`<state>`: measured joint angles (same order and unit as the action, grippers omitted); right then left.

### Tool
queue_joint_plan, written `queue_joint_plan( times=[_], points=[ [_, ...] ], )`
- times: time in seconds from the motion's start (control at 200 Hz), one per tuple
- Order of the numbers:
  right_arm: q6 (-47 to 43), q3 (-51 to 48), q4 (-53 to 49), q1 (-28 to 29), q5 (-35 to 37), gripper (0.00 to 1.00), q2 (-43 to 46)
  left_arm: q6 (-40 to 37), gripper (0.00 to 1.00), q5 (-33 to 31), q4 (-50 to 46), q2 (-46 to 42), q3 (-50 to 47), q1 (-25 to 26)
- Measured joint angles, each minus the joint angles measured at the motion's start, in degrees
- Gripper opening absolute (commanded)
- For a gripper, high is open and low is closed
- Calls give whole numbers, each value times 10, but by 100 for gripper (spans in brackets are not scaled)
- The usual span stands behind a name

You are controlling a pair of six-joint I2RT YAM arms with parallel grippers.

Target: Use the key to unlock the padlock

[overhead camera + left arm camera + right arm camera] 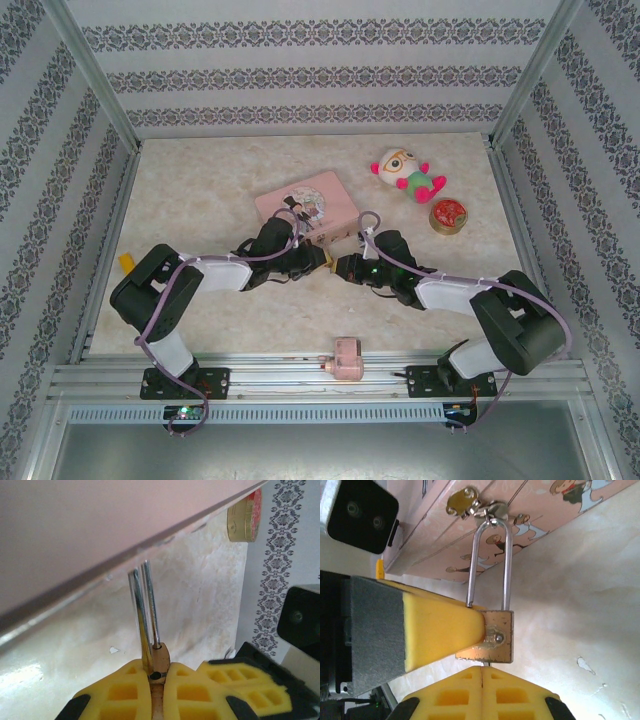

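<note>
Yellow ribbed pads of the left gripper (157, 675) sit closest to the left wrist lens, pressed together on the brass body of the padlock (160, 659). Its two silver shackle legs rise straight up from there to the blurred underside of the pink tin (100, 530). That view hides where the shackle ends. The right wrist camera supplies it: the loop is threaded through a small brass hasp (470, 504) on the tin's cartoon-printed side, the shackle appears released, one leg out of the body, and the padlock hangs just beside the tin above the marbled table (580, 605). It also shows one left finger (440, 627) bearing on the padlock's left flank. Directly below, the right gripper (482, 682) has its pads together with no gap, their tips right at the padlock's bottom edge; whether the key lies between them cannot be told. From above, a small yellow block (127, 262) lies at the table's left edge, then the two arms meet nose to nose in front of the tin's near side. A small pink object (347, 358) sits on the front rail between the bases. Farther right and well apart lie a plush toy (405, 175) and a round red tin (449, 216), whose rim also shows at the top right of the left wrist view.
</note>
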<state>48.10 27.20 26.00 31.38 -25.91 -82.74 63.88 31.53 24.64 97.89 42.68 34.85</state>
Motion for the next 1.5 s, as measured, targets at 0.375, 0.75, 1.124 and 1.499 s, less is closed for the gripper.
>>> queue_joint_plan(
  times=[0.375,0.75,1.124,1.499],
  points=[
    [15,-4,-9,-1,50,25,11,-7,8,0,4,-1,-5,0],
    [37,-5,10,-2,50,36,6,-13,25,9,11,-2,-9,0],
    [42,-5,35,-5,51,36,-39,-13,41,15,37,3,-17,0],
    [-19,33,-56,7,104,45,-39,-105,99,-84,-167,-128,14,0]
  ],
)
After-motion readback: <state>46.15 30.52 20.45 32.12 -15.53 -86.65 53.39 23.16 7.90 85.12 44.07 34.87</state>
